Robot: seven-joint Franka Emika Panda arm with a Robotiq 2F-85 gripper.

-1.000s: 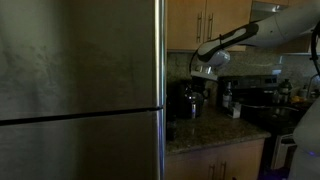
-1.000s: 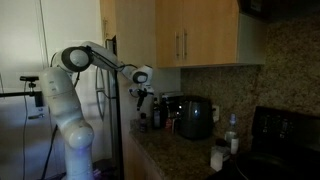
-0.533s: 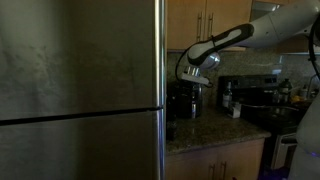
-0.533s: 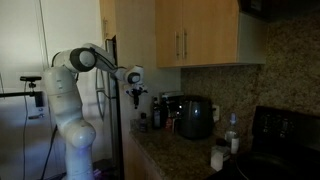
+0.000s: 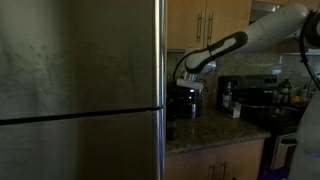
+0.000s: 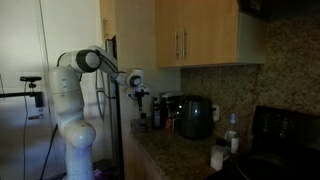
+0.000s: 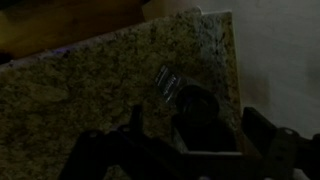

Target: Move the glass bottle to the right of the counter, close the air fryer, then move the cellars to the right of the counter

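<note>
Kitchen, granite surface (image 6: 172, 150) under wooden cabinets: the tool (image 6: 138, 97), jaws wide and empty, hovers near the glass bottle (image 6: 157, 114) beside the air fryer (image 6: 195, 118), apparently lining up 1 grasp.

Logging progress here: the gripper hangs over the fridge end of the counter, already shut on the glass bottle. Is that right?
Not quite. The gripper hangs over the fridge end of the counter, but it is open and holds nothing: the wrist view shows its fingers spread apart over the granite. The glass bottle stands free on the counter.
</note>
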